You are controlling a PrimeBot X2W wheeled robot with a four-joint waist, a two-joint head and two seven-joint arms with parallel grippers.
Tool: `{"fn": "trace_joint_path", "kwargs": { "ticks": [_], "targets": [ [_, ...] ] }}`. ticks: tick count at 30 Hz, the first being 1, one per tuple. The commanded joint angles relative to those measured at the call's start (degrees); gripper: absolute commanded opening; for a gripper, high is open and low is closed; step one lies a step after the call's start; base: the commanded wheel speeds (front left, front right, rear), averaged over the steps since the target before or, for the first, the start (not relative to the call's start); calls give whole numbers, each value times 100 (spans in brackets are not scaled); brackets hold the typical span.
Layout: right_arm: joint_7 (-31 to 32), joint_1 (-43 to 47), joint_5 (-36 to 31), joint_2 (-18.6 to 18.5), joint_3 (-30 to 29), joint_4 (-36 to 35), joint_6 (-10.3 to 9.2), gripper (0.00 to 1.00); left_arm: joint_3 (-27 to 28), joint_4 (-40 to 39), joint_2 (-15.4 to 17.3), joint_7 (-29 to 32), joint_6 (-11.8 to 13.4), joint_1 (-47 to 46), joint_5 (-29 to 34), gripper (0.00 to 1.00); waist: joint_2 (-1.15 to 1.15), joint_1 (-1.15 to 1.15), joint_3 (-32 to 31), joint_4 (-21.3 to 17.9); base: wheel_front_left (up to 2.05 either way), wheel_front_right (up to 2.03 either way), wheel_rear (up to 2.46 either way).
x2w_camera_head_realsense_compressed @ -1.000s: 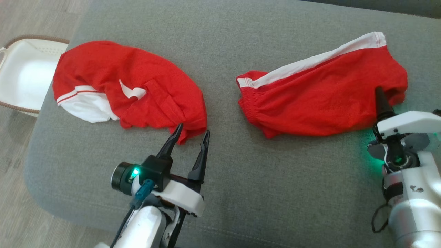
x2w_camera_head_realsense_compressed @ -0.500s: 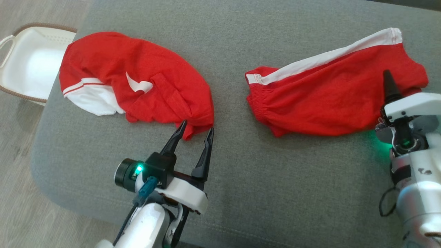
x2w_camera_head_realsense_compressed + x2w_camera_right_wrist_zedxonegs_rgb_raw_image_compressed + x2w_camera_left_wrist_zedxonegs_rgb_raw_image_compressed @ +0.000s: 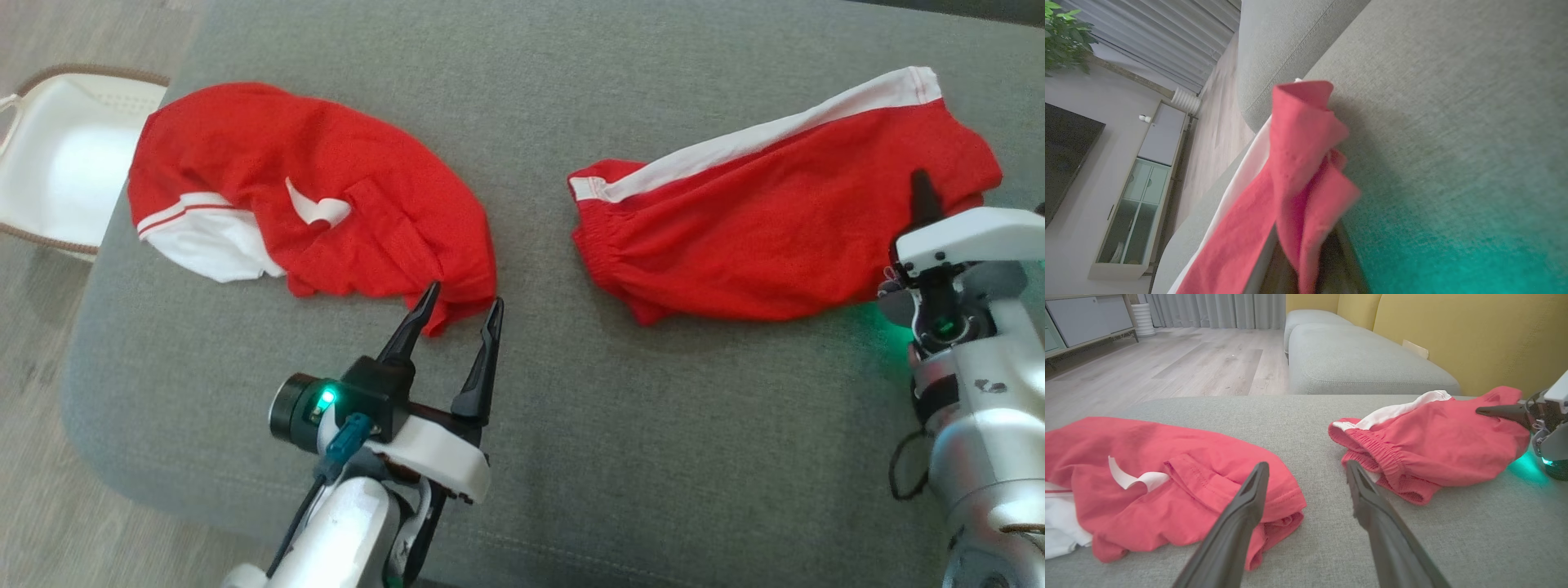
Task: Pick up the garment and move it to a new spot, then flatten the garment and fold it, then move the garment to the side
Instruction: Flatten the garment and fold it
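Grey sofa cushion (image 3: 571, 457) carries two garments, well apart. Red shorts (image 3: 759, 237) with a white side stripe lie on the right half, waistband toward the middle. Right tool (image 3: 923, 181): fingers pressed together, pinching a fold at the right end of the shorts; the right wrist view shows the red cloth bunched between them. Red shirt (image 3: 326, 163) with a white sleeve lies on the left half. Left tool (image 3: 464, 294): fingers spread, tips either side of the shirt's near hem corner. White basket (image 3: 57, 155) stands on the wooden floor (image 3: 33, 490) beside the cushion's left end.
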Motion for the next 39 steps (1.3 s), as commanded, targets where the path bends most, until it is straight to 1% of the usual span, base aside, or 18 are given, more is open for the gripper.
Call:
{"fn": "trace_joint_path", "kwargs": {
  "ticks": [1, 6, 11, 16, 18, 21, 27, 30, 34, 37, 39],
  "targets": [
    [-56, 91, -18, 99, 118, 28, -3, 0, 187, -149, 7, -70, 18, -166, -7, 100, 0, 0, -40, -54, 0, 0, 0],
    [-426, 271, -67, 64, 135, -18, -3, 0, 244, -120, 7, -70, 2, -116, 7, 100, 0, 0, -206, -289, 0, 0, 0],
    [-882, 601, -182, 75, 51, -41, -3, 0, 350, -92, 7, -70, -38, -14, 34, 100, 0, 0, -448, -628, 0, 0, 0],
    [-1358, 1053, -353, 84, -173, -4, -3, 0, 418, -65, 7, -70, -89, 109, 58, 100, 0, 0, -705, -925, 0, 0, 0],
    [-1580, 1323, -454, 95, -429, 25, -3, 0, 456, -60, 7, -70, -89, 189, 53, 100, 0, 0, -830, -1053, 0, 0, 0],
    [-1688, 1486, -564, 152, -694, 40, -3, 0, 512, -72, 7, -70, -89, 264, 54, 100, 0, 0, -886, -1171, 0, 0, 0],
    [-1745, 1612, -949, 285, -734, -146, -3, 0, 501, -43, 7, -70, -153, 318, 82, 100, 0, 0, -951, -1251, 0, 0, 0],
    [-1757, 1672, -1073, 338, -859, -260, -3, 0, 519, 36, 7, -70, -193, 374, 122, 100, 0, 0, -1066, -1267, 0, 0, 0],
    [-1764, 1687, -1283, 422, -899, -597, -3, 0, 604, 91, 7, -70, -239, 472, 168, 100, 0, 0, -1199, -1244, 0, 0, 0],
    [-1765, 1721, -1301, 479, -800, -946, -3, 0, 663, 93, 7, -70, -266, 521, 191, 100, 0, 0, -1256, -1193, 0, 0, 0],
    [-1766, 1743, -1231, 495, -587, -1145, -3, 0, 692, 96, 7, -70, -285, 540, 202, 100, 0, 0, -1282, -1147, 0, 0, 0]
  ]
}}
